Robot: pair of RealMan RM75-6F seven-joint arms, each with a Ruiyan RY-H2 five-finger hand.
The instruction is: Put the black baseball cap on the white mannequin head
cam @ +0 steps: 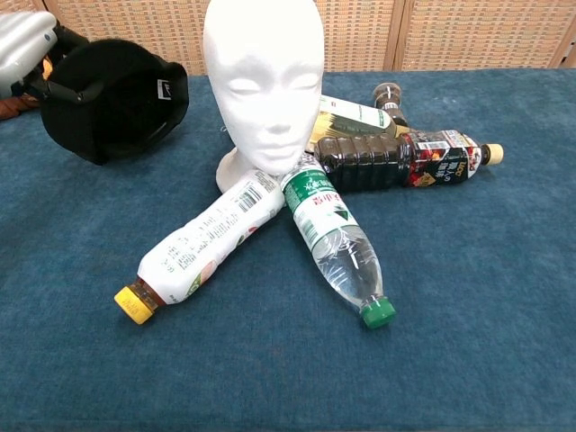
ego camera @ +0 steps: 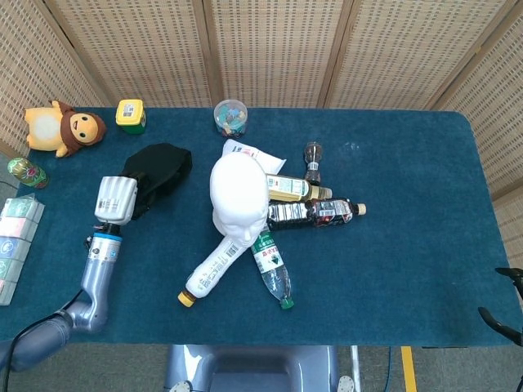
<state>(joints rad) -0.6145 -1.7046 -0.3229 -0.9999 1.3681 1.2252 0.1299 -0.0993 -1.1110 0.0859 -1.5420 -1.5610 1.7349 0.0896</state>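
Note:
The black baseball cap (ego camera: 157, 166) hangs in the air to the left of the white mannequin head (ego camera: 238, 196), held by my left hand (ego camera: 115, 199). In the chest view the cap (cam: 112, 97) shows its hollow inside, tilted toward the camera, with my left hand (cam: 22, 40) gripping its left edge at the top left corner. The mannequin head (cam: 263, 79) stands upright at the table's middle, facing the camera. A gap separates cap and head. My right hand is out of the chest view but shows at the right edge of the head view.
Several bottles lie around the mannequin's base: a white-labelled one (cam: 207, 242), a green-capped clear one (cam: 336, 247), a dark one (cam: 405, 157). A plush monkey (ego camera: 60, 128), a yellow-lidded jar (ego camera: 131, 115) and a clear cup (ego camera: 230, 116) stand at the back. Boxes (ego camera: 16, 237) sit at the left edge.

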